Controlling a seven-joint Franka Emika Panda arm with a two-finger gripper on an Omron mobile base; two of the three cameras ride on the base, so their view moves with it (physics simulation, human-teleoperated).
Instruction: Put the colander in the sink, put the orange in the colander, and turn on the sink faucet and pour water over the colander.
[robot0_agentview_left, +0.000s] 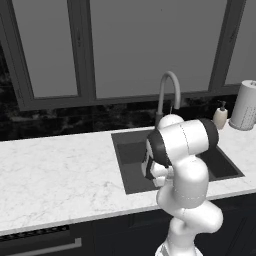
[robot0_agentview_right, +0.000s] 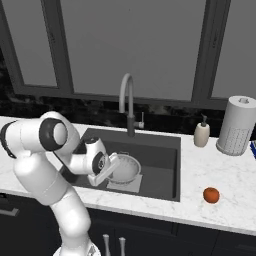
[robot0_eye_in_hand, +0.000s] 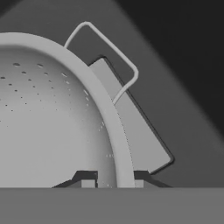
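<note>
Hand (robot0_agentview_right: 114, 168) pinches the colander (robot0_agentview_right: 125, 169) rim, holding the bowl low inside the sink (robot0_agentview_right: 160, 155); orange (robot0_agentview_right: 211, 195) waits on the tabletop (robot0_agentview_right: 220, 175) right of the sink. Releasing unevenly could tip it.

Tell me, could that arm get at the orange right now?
Probably not yet: the gripper is shut on the colander rim, down in the sink. The orange sits unobstructed on the counter to the right.
</note>
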